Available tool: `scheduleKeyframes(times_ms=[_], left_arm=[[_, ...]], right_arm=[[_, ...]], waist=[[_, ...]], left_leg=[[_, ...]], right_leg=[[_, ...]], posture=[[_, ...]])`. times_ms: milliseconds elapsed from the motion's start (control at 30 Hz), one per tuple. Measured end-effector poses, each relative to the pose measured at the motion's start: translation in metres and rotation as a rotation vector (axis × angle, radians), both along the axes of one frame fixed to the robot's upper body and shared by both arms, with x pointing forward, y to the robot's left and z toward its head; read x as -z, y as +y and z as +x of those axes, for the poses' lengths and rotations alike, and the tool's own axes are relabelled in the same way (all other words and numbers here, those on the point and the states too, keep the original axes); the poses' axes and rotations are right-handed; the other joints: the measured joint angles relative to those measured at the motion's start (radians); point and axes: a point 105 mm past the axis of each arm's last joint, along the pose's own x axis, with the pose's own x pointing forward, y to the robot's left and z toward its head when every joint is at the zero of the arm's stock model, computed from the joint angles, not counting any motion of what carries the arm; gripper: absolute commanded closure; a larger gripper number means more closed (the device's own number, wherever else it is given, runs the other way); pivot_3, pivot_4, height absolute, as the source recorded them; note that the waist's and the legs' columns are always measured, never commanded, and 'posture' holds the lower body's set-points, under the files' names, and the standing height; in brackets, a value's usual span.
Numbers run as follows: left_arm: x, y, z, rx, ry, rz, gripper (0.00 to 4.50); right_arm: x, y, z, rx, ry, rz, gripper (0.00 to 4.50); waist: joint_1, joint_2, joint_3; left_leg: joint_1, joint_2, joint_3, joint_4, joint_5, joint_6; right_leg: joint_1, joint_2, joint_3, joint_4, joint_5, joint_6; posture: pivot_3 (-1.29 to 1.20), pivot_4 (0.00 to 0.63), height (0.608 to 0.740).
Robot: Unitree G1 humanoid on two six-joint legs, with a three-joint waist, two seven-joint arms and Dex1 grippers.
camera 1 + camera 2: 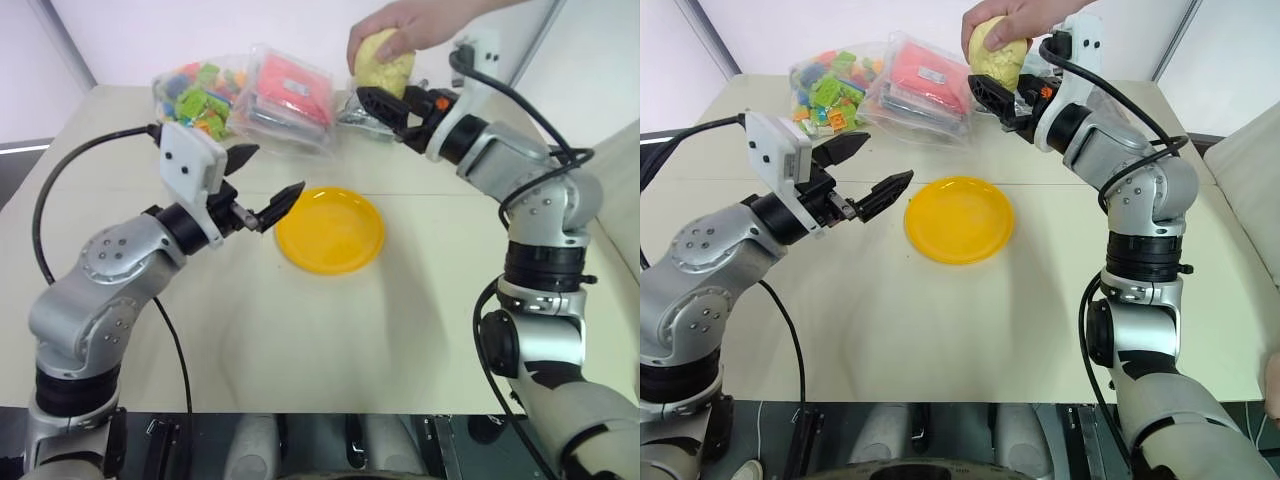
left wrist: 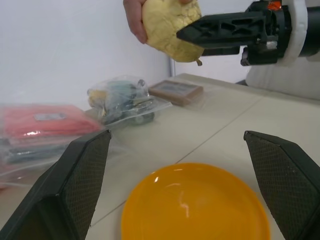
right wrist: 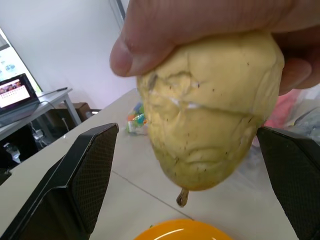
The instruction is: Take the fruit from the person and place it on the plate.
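two grippers are up over the table, and neither has hold of anything. the person's hand (image 1: 425, 22) comes in from the far side and dangles the fruit (image 1: 385, 60) by its upper half, which leaves the lower half bare, i'd guess so the robot has something to close on. the right gripper (image 1: 378, 108) is raised to meet it with its jaws spread wide; from its own wrist view the fruit hangs between the two black fingers, only the left finger (image 3: 85, 172) showing a clear gap to the skin. from the head views the fingers look to reach just under and beside the fruit, so i can't say it sits fully inside the jaws. the hand-over looks about to happen but isn't done: the person carries all the weight.

the left gripper (image 1: 268, 182) hovers just beside the near-left rim of the plate (image 1: 330, 229), jaws also wide and empty, pointing across the plate toward the hand-over, probably parked out of the way. the plate lies flat and bare in the middle of the table, below and nearer than the fruit, so the drop afterwards should be short.

the fruit is pale yellow, roundish-oval, narrowing toward the bottom, where a small dark stub sticks out. its skin is bumpy and creased with tiny brown specks. clear bags of bright toy pieces (image 1: 200, 92) lie at the far edge.
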Motion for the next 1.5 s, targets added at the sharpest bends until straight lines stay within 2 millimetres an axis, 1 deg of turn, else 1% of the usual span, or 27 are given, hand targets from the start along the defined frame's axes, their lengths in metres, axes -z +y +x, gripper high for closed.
scheduleKeyframes(times_ms=[100, 200, 233, 267, 500, 567, 633, 700, 733, 767, 800, 833, 900, 967, 1067, 1133, 1200, 1300, 1433, 1467, 1500], left_arm=[[0.000, 0.000, 0.000, 0.001, -0.005, 0.004, 0.00], [0.000, 0.001, 0.000, -0.002, -0.012, 0.004, 0.00], [-0.001, 0.000, 0.000, -0.001, -0.015, 0.002, 0.00], [-0.001, 0.000, 0.000, -0.001, -0.015, 0.001, 0.00], [-0.001, 0.001, 0.000, -0.008, -0.016, -0.004, 0.00], [-0.004, 0.005, 0.001, -0.027, -0.020, -0.017, 0.00], [-0.005, 0.009, 0.002, -0.045, -0.012, -0.028, 0.00], [-0.006, 0.015, 0.002, -0.060, -0.005, -0.042, 0.00], [-0.006, 0.018, 0.002, -0.069, 0.009, -0.060, 0.00], [-0.007, 0.022, 0.002, -0.077, 0.026, -0.092, 0.00], [-0.009, 0.026, 0.001, -0.085, 0.041, -0.124, 0.00], [-0.011, 0.029, 0.000, -0.092, 0.050, -0.141, 0.00], [-0.010, 0.033, -0.002, -0.096, 0.072, -0.151, 0.00], [-0.001, 0.036, -0.006, -0.098, 0.125, -0.154, 0.00], [0.015, 0.041, -0.011, -0.107, 0.219, -0.160, 0.00], [0.021, 0.042, -0.016, -0.108, 0.247, -0.132, 0.00], [0.032, 0.043, -0.023, -0.107, 0.284, -0.100, 0.00], [0.046, 0.047, -0.028, -0.122, 0.339, -0.061, 0.00], [0.052, 0.051, -0.032, -0.133, 0.362, -0.007, 0.00], [0.052, 0.051, -0.032, -0.131, 0.362, -0.006, 0.00], [0.051, 0.051, -0.032, -0.129, 0.361, -0.006, 0.00]], right_arm=[[-0.001, 0.003, 0.004, 0.001, -0.001, 0.010, 0.88], [0.001, 0.004, 0.006, 0.003, 0.004, 0.004, 2.28], [0.001, 0.004, 0.006, 0.004, 0.005, 0.005, 2.50], [0.002, 0.004, 0.007, 0.005, 0.007, 0.007, 2.53], [0.004, 0.003, 0.009, 0.012, 0.010, -0.002, 2.53], [0.010, 0.005, 0.006, 0.001, 0.022, -0.027, 2.53], [0.029, 0.008, 0.002, -0.013, 0.071, -0.063, 2.53], [0.054, 0.010, -0.003, -0.027, 0.137, -0.102, 2.53], [0.071, 0.012, -0.007, -0.033, 0.181, -0.128, 2.53], [0.092, 0.014, -0.013, -0.042, 0.228, -0.174, 2.53], [0.117, 0.018, -0.019, -0.054, 0.286, -0.238, 2.53], [0.132, 0.021, -0.024, -0.066, 0.318, -0.280, 2.53], [0.148, 0.026, -0.032, -0.088, 0.346, -0.343, 2.53], [0.155, 0.031, -0.038, -0.104, 0.337, -0.403, 2.53], [0.166, 0.030, -0.039, -0.083, 0.322, -0.499, 2.53], [0.171, 0.030, -0.040, -0.082, 0.328, -0.512, 2.53], [0.172, 0.032, -0.041, -0.092, 0.321, -0.526, 2.53], [0.172, 0.032, -0.040, -0.095, 0.307, -0.539, 2.53], [0.172, 0.032, -0.040, -0.101, 0.297, -0.545, 2.53], [0.172, 0.032, -0.040, -0.104, 0.294, -0.544, 1.50], [0.172, 0.033, -0.040, -0.104, 0.290, -0.544, 1.05]], waist=[[-0.006, 0.000, 0.000], [-0.010, 0.000, 0.000], [-0.010, 0.000, 0.000], [-0.010, 0.000, 0.000], [-0.010, 0.000, 0.000], [-0.010, 0.000, 0.000], [-0.010, 0.000, 0.000], [-0.010, 0.000, 0.000], [-0.010, 0.000, 0.000], [-0.010, 0.000, 0.000], [-0.011, 0.000, 0.000], [-0.011, 0.000, 0.000], [-0.012, 0.000, 0.000], [-0.016, 0.000, 0.000], [-0.013, 0.000, 0.000], [-0.012, 0.000, 0.000], [-0.012, 0.000, 0.000], [-0.010, 0.000, 0.000], [-0.010, 0.000, 0.000], [-0.009, 0.000, 0.000], [-0.009, 0.000, 0.000]], left_leg=[[0.000, 0.000, 0.000, 0.000, 0.000, 0.000], [0.000, 0.000, 0.000, 0.000, 0.000, 0.000], [0.000, 0.000, 0.000, -0.001, 0.000, 0.000], [0.000, 0.000, 0.000, -0.001, 0.000, 0.000], [0.000, 0.000, 0.000, -0.001, 0.000, 0.000], [0.000, 0.000, 0.000, -0.001, 0.000, 0.000], [0.000, 0.000, 0.000, -0.001, 0.000, 0.000], [0.000, 0.000, 0.000, -0.001, 0.000, 0.000], [0.000, 0.000, 0.000, -0.001, 0.000, 0.000], [0.000, 0.000, -0.001, -0.001, 0.000, 0.000], [-0.001, 0.000, -0.001, -0.001, 0.000, 0.000], [0.000, 0.000, -0.001, -0.001, 0.000, 0.000], [0.000, 0.000, -0.001, -0.001, 0.000, 0.000], [0.000, 0.000, -0.002, -0.001, 0.000, 0.000], [0.000, 0.000, -0.002, -0.001, 0.000, 0.000], [0.000, 0.000, -0.002, -0.001, 0.000, 0.000], [0.000, 0.000, -0.002, -0.001, 0.000, 0.000], [0.000, 0.000, -0.001, -0.001, 0.000, 0.000], [0.000, 0.000, -0.001, -0.001, 0.000, 0.000], [0.000, 0.000, -0.001, -0.001, 0.000, 0.000], [0.000, 0.000, -0.001, -0.001, 0.000, 0.000]], right_leg=[[0.000, 0.000, 0.000, 0.000, 0.000, 0.000], [0.000, 0.000, 0.000, 0.000, 0.000, 0.000], [0.000, 0.000, 0.000, 0.000, 0.000, 0.000], [0.000, 0.000, 0.000, 0.000, 0.000, 0.000], [0.000, 0.000, 0.000, 0.000, 0.000, 0.000], [0.000, 0.000, 0.000, 0.000, 0.000, 0.000], [0.000, 0.000, 0.000, 0.000, 0.000, 0.000], [0.000, 0.000, 0.000, 0.000, 0.000, 0.000], [-0.001, 0.000, 0.000, 0.000, 0.000, 0.000], [-0.001, 0.000, 0.000, 0.000, 0.000, 0.000], [-0.001, -0.001, 0.000, 0.000, 0.000, 0.000], [-0.001, -0.001, 0.000, 0.000, 0.000, 0.000], [-0.001, 0.000, 0.000, 0.000, 0.000, 0.000], [-0.001, 0.000, 0.001, 0.000, 0.000, 0.000], [-0.001, 0.000, 0.001, 0.000, 0.000, 0.000], [-0.001, 0.000, 0.001, 0.000, 0.000, 0.000], [-0.001, -0.001, 0.001, 0.000, 0.000, 0.000], [-0.001, 0.000, 0.001, 0.000, 0.000, 0.000], [-0.001, 0.000, 0.001, 0.000, 0.000, 0.000], [-0.001, 0.000, 0.001, 0.000, 0.000, 0.000], [-0.001, 0.000, 0.001, 0.000, 0.000, 0.000]], posture=[[0.00, 0.150, 0.731], [0.00, 0.150, 0.731], [0.00, 0.150, 0.731], [0.00, 0.150, 0.731], [0.00, 0.150, 0.731], [0.00, 0.150, 0.731], [0.00, 0.150, 0.731], [0.00, 0.150, 0.731], [0.00, 0.150, 0.731], [0.00, 0.150, 0.731], [0.00, 0.150, 0.731], [0.00, 0.150, 0.731], [0.00, 0.150, 0.731], [0.00, 0.150, 0.731], [0.00, 0.150, 0.731], [0.00, 0.150, 0.731], [0.00, 0.150, 0.731], [0.00, 0.150, 0.731], [0.00, 0.150, 0.731], [0.00, 0.150, 0.731], [0.00, 0.150, 0.731]])
